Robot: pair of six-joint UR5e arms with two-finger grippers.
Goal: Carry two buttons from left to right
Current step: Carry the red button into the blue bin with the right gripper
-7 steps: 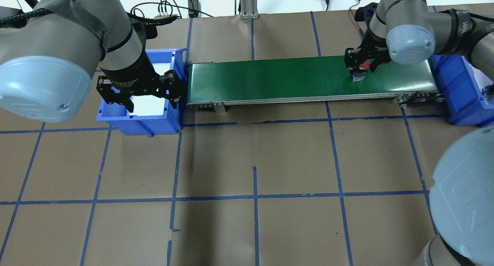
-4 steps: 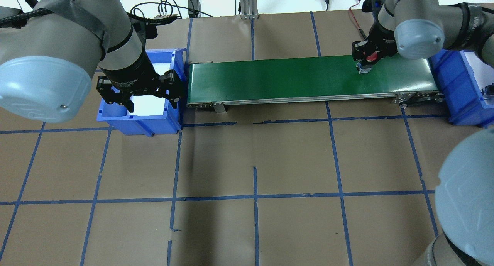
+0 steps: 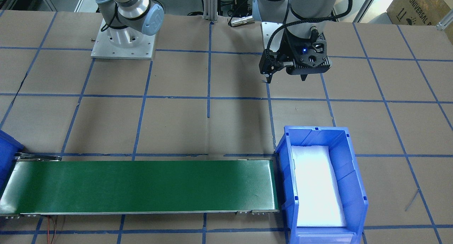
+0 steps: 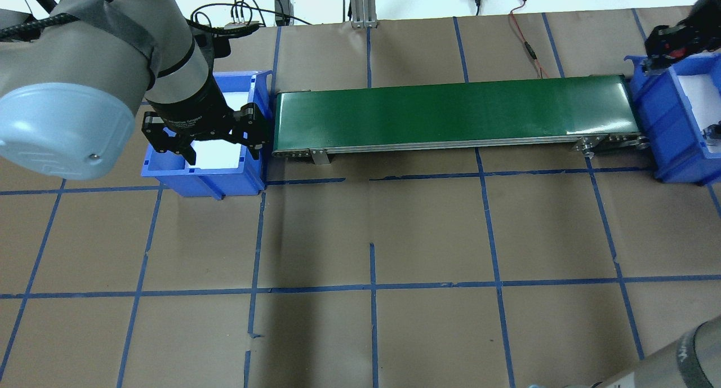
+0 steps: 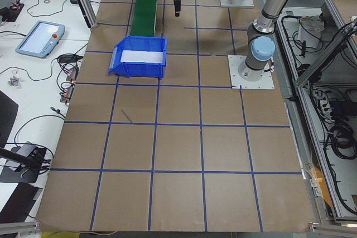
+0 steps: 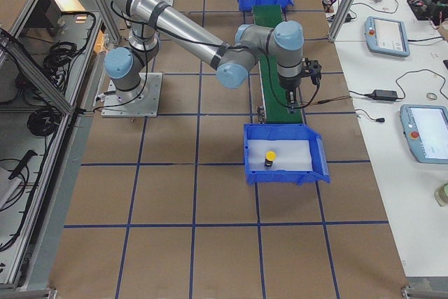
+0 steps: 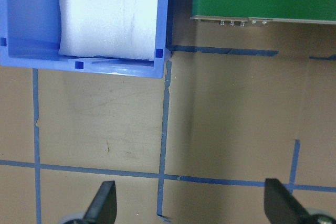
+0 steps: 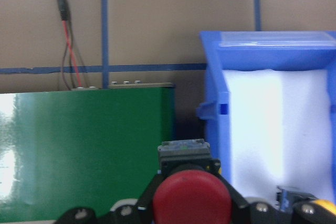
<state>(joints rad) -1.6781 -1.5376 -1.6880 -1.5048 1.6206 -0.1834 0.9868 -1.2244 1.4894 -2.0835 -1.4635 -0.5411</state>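
The worktop (image 4: 428, 230) is flat brown paper gridded with blue tape. On it the belt (image 4: 450, 115) runs as a long, smooth, slightly glossy green strip between 2 hard blue plastic bins, each lined with soft white foam. The left bin (image 4: 236, 171) shows only foam. The right bin (image 6: 283, 153) already holds the yellow button (image 6: 269, 157), its round cap up, on the foam.

The left claw (image 4: 205, 143) hangs spread wide and empty over bare paper near the left bin. The right claw (image 8: 191, 203) is clamped on the red button (image 8: 191, 199), a domed matte cap with a boxy grey-black switch body behind it. In the wrist view it hangs over the belt's end, just short of the right bin's wall.

Risks, as I judge them: the cap is smooth and rounded, so a grip on it could slip mid-carry. Released too early, the button would land on the belt end or strike the bin's rim and bounce out. Released too low or too far, it could knock the yellow button; the foam should cushion a clean drop.
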